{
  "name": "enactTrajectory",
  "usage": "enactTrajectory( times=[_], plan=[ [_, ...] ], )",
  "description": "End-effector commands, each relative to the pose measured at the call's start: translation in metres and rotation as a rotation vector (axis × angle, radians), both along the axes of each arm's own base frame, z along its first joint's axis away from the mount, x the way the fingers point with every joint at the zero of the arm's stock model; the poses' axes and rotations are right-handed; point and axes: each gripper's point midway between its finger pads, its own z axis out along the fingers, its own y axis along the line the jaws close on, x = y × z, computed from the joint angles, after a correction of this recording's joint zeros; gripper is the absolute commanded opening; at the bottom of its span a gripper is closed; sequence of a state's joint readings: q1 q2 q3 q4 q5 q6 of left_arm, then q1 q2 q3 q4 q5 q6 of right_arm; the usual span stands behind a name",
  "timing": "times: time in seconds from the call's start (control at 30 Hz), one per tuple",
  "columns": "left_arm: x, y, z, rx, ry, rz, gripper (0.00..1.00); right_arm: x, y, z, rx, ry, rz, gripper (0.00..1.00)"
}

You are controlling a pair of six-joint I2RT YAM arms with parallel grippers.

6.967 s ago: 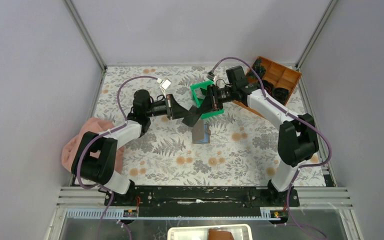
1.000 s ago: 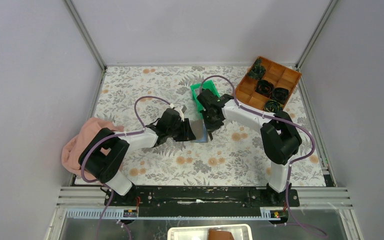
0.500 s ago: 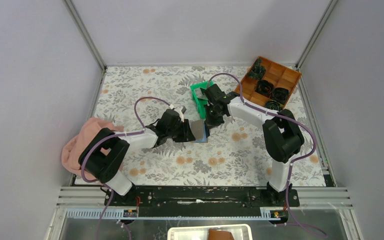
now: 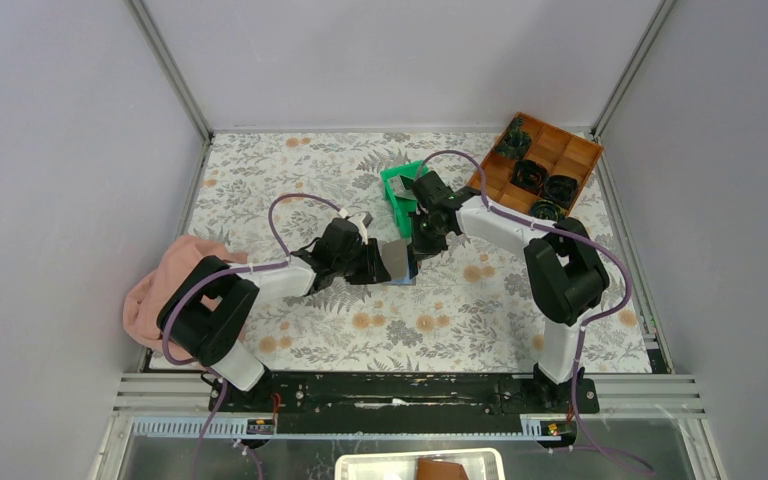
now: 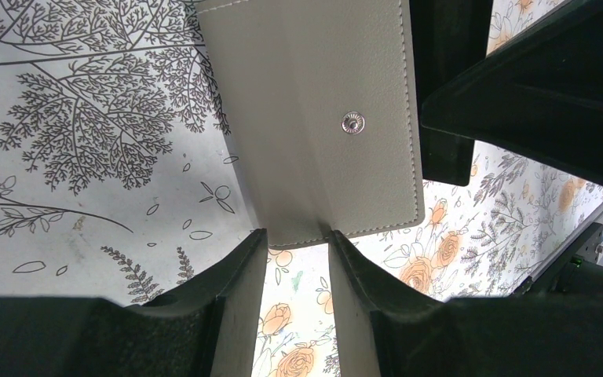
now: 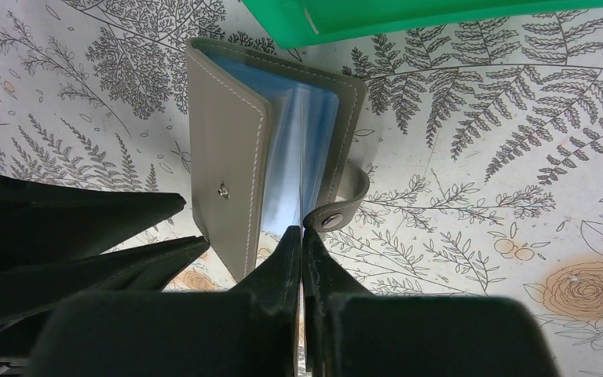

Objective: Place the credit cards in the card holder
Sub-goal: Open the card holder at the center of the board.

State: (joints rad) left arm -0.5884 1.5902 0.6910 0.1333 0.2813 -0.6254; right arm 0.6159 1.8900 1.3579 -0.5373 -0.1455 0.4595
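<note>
Near left, a pink cloth (image 4: 160,290) is lying at the table (image 4: 290,160) edge, well apart from the work. Mid-table, the left gripper (image 5: 297,234) is reaching in from the left, jaws partly spread and resting against the near edge of the grey cover of the card holder (image 6: 228,133), propping it up so the wallet is standing open on the floral surface. The right gripper (image 6: 302,233) is coming at it from the right, fingers pressed together, tips touching the near edge of the blue sleeves (image 6: 298,133), just beside the snap strap (image 6: 345,208); a thin card is showing edge-on between them, reaching into the sleeves. Reading this as the insertion step: seating a card. Next move is likely calling for the right arm to back off, spread its fingers and fetch from the green bin (image 6: 455,12) just beyond the wallet, where a small grey sliver is showing, possibly the credit cards (image 4: 399,186), too small to confirm. Room is tight: bin rim sitting just beside the wallet's far edge, both grippers crowding the same spot. Far right, a brown tray (image 4: 578,152) is sitting clear of the path; open table lying near and right.
</note>
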Motion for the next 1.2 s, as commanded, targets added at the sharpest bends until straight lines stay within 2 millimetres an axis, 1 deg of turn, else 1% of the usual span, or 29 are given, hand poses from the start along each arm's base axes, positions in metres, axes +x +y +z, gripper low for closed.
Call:
enactTrajectory(
  times=[0.0,0.13,0.3,0.43,0.63,0.8,0.97,1.17],
  plan=[
    [-0.001,-0.003,0.001,-0.003,-0.020,-0.030,0.41,0.003,-0.001,-0.003,0.012,0.005,-0.021,0.00],
    [-0.002,-0.003,0.001,-0.001,-0.019,-0.031,0.41,0.001,-0.004,-0.005,0.013,0.007,-0.033,0.00],
    [-0.004,-0.001,-0.003,0.004,-0.008,-0.029,0.41,-0.003,-0.007,-0.011,0.020,0.021,-0.052,0.00],
    [-0.005,0.000,-0.006,0.006,-0.001,-0.027,0.41,-0.007,-0.007,-0.017,0.067,0.047,-0.081,0.00],
    [-0.007,0.002,-0.009,0.015,0.009,-0.023,0.41,-0.008,-0.010,-0.021,0.120,0.069,-0.116,0.00],
    [-0.008,0.003,-0.013,0.025,0.018,-0.023,0.41,-0.009,-0.007,-0.022,0.168,0.083,-0.130,0.00],
    [-0.009,0.005,-0.017,0.042,0.029,-0.026,0.41,-0.006,-0.002,-0.017,0.223,0.082,-0.132,0.00],
    [-0.010,0.007,-0.021,0.055,0.037,-0.025,0.41,-0.001,0.008,-0.002,0.281,0.060,-0.114,0.00]
  ],
)
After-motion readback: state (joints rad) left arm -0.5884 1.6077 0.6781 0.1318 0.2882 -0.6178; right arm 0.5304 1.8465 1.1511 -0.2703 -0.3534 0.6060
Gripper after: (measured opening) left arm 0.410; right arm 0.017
